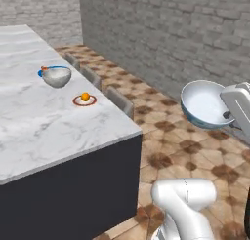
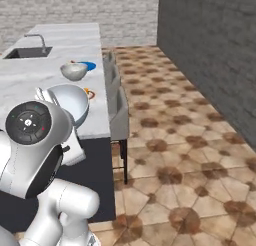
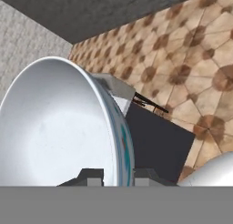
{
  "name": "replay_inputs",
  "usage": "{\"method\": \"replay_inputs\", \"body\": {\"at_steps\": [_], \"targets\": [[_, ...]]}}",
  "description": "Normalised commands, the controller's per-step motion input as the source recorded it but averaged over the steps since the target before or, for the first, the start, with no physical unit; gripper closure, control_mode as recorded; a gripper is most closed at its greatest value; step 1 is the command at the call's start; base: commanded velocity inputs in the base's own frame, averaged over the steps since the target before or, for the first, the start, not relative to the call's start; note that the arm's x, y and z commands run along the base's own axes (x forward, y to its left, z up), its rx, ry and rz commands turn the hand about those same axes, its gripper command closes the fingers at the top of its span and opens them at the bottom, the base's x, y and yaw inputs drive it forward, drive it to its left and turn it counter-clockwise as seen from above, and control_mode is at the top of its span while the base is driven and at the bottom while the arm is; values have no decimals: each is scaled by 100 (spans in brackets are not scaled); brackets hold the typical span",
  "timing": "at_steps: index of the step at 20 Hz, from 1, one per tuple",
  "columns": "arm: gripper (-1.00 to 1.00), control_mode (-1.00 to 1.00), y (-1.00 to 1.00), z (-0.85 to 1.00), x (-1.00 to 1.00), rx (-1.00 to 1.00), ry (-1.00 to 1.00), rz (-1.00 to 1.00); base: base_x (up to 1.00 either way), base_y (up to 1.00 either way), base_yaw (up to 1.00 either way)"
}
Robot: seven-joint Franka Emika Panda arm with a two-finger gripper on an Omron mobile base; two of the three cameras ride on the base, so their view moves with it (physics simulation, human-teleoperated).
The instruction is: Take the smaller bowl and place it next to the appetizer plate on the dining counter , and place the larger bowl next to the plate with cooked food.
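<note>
My gripper is shut on the rim of the smaller bowl, pale blue outside and white inside. The bowl is tilted on its side, in the air beyond the dining counter's right edge, over the floor. In the hand view the smaller bowl stands on edge with its rim between the gripper fingertips. The larger bowl, marbled grey-white, sits on the counter against the bright blue plate. Nearer the corner lies the red-rimmed appetizer plate with an orange ball on it. From the right base the held bowl partly covers the appetizer plate.
Grey stools line the counter's right side, also seen as stools. A sink with a tap is set in the far end of the counter. A dark brick wall borders the brown tiled floor.
</note>
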Motion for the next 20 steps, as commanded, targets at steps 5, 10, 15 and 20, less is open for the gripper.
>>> {"method": "replay_inputs", "body": {"at_steps": [5, 10, 15, 20], "targets": [[100, 100, 0, 0, 0, 0, 0, 0, 43, -100, 46], [100, 100, 0, 0, 0, 0, 0, 0, 43, -100, 47], [100, 100, 0, 0, 0, 0, 0, 0, 42, -100, 47], [100, 100, 0, 0, 0, 0, 0, 0, 42, -100, 49]]}}
